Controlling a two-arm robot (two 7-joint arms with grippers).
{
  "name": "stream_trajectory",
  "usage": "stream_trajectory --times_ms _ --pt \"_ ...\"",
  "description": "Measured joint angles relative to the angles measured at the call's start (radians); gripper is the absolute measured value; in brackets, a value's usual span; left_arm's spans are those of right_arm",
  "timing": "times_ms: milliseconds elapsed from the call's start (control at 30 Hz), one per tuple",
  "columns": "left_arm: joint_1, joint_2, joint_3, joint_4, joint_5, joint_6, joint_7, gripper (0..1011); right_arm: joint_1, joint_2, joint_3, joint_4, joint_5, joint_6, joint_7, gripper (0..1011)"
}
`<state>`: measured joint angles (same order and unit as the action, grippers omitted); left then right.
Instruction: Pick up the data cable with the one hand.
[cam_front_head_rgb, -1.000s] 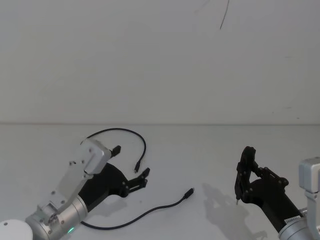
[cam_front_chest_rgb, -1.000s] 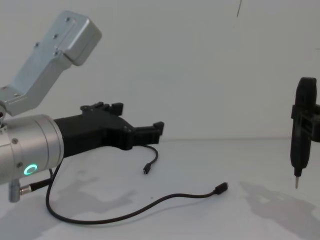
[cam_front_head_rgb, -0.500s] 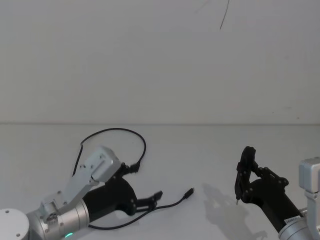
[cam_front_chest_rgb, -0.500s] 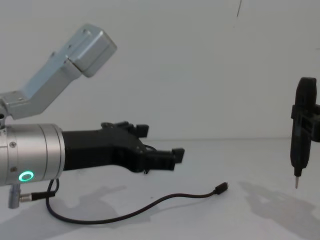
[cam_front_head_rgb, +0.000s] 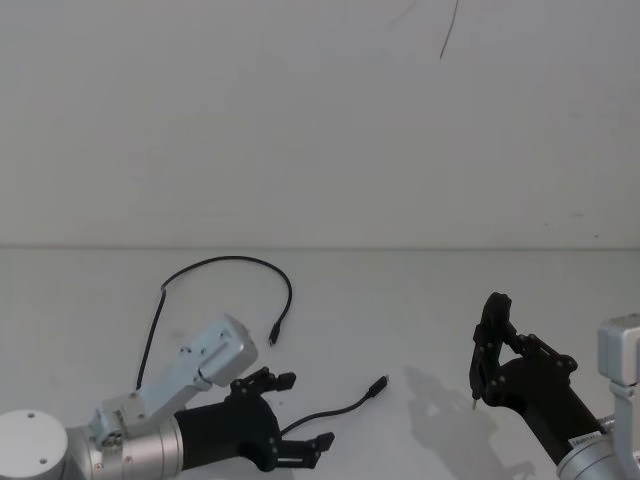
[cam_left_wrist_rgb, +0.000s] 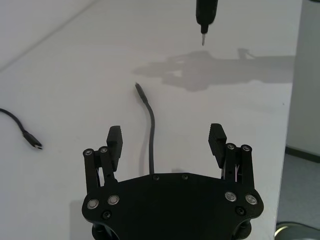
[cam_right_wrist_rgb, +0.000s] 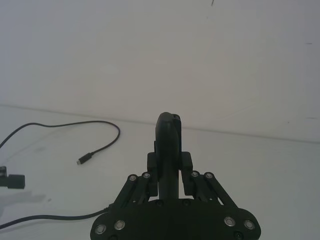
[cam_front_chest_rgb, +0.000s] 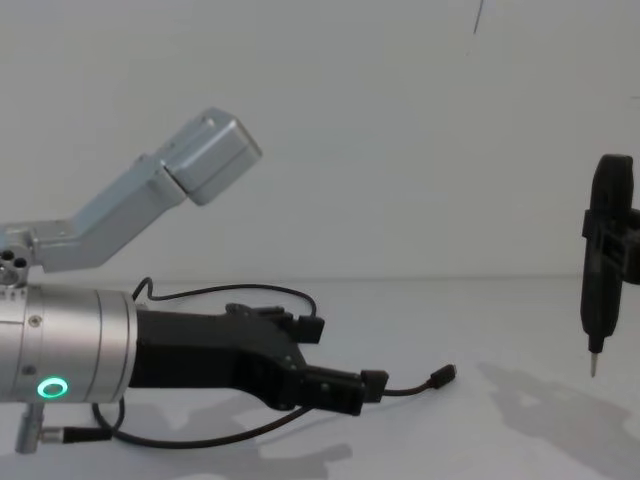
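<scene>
Left gripper (cam_left_wrist_rgb: 165, 131), splayed, over thin black data cable (cam_left_wrist_rgb: 151, 121)

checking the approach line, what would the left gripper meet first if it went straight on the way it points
Likely the data cable, which lies between the open fingers of the left gripper and runs ahead. The pen-shaped tool in the right gripper hangs farther off; depth is unclear.

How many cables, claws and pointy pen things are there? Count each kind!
data cable: 1
claws: 2 (left claw open, right claw gripping the tool)
pen tool: 1
Total: 4
</scene>
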<state>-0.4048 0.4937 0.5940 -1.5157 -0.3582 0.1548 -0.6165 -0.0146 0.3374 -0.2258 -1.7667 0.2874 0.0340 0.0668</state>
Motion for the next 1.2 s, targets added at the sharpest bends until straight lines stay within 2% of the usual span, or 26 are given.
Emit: stream_trajectory --times_ms 367,933,1033,1200 --pt "-0.02 -0.015 0.025 0.033 -0.001 0.024 -0.001 1001 0.0 0.0 0.0 0.0 0.0 0.0 0.0 269" --pt "-0.03 -0.055 0.056 0.074 0.04 0.037 0.031 1000 0.0 0.0 0.0 0.0 0.0 0.0 0.0 269" --pt "-0.03 -0.059 0.056 0.077 0.043 0.038 0.036 963 0.0 0.0 0.0 0.0 0.0 0.0 0.0 269" --pt "-0.027 -0.069 0.055 0.085 0.05 0.041 0.046 832 0.0 0.0 0.0 0.0 0.0 0.0 0.0 269"
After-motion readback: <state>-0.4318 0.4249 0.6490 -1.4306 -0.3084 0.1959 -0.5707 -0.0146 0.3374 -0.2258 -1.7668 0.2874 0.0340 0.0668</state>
